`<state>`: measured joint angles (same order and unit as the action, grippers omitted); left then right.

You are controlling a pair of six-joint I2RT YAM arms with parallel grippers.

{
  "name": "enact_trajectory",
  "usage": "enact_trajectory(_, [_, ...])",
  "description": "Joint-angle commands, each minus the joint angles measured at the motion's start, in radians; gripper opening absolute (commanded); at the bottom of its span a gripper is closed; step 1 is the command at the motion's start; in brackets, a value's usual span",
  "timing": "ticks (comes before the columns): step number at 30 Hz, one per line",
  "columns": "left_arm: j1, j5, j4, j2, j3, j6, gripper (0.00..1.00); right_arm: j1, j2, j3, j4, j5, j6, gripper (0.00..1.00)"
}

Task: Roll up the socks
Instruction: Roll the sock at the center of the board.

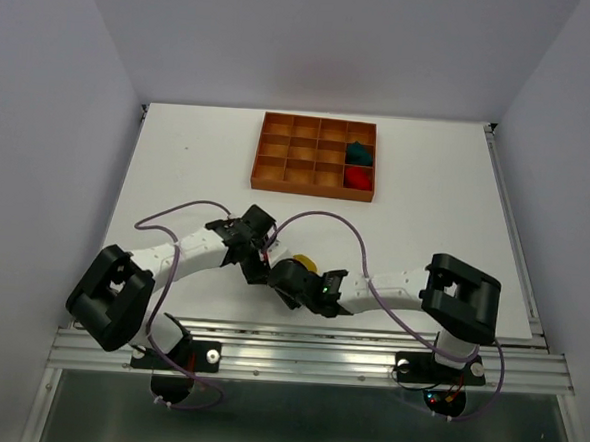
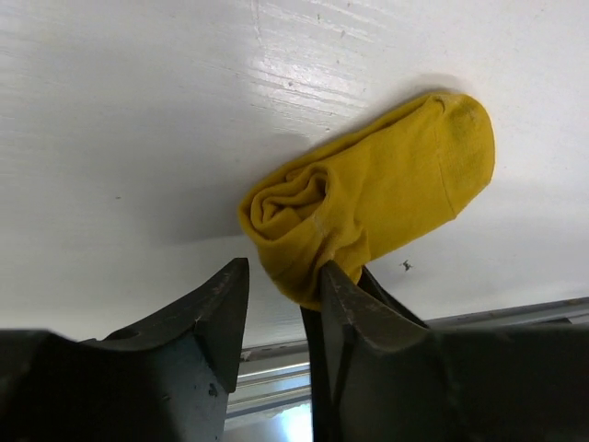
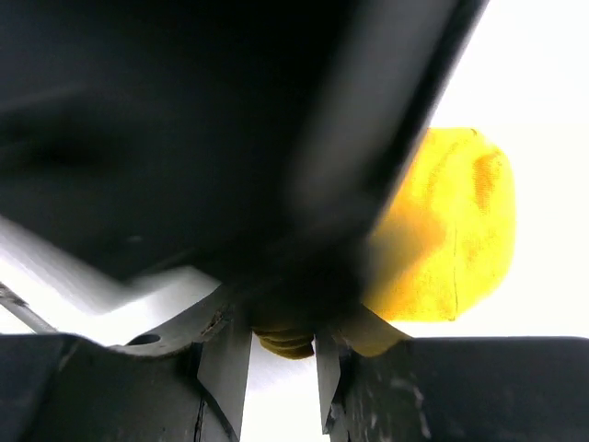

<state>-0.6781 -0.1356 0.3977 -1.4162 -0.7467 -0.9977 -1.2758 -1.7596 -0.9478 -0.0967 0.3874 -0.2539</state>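
From above, the white desk (image 1: 178, 174) carries an orange tray (image 1: 312, 193) at its far side. The tray's right-hand column holds the teal sock (image 1: 357, 151) and, in the next compartment nearer the arms, the red sock (image 1: 356, 177), both bunched up. The other compartments that can be seen hold nothing. The two arms meet at the near middle of the desk, with only a sliver of the yellow sock (image 1: 303, 263) showing between them; its direction cannot be read here.

The left wrist view shows what the arms hide. The yellow sock (image 2: 368, 198) lies on the desk, its long axis running from lower left to upper right. The lower-left end is rolled up and the rounded toe points up and right. The left jaws stand spread with nothing between them, and the right finger (image 2: 342, 308) is right at the rolled end.

In the right wrist view a dark blur covers most of the picture, and the yellow sock (image 3: 456, 230) lies to the right. The right jaws stand close together with a scrap of yellow at their tips. I cannot tell whether they are pinching it.
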Motion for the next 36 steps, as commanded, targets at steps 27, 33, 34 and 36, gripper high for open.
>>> enact_trajectory(27, [0.095,-0.035,-0.075,0.195,0.099,0.056,0.54,0.463,-0.127,0.248,0.330,-0.989,-0.400,0.01])
enact_trajectory(33, [0.094,-0.055,-0.122,0.168,0.106,0.067,0.55,0.483,-0.158,0.244,0.330,-1.010,-0.409,0.01])
enact_trajectory(34, [0.094,-0.056,-0.125,0.163,0.106,0.067,0.55,0.483,-0.159,0.242,0.328,-1.010,-0.409,0.01])
enact_trajectory(36, [0.092,-0.061,-0.132,0.146,0.109,0.070,0.55,0.492,-0.164,0.239,0.328,-1.012,-0.415,0.01])
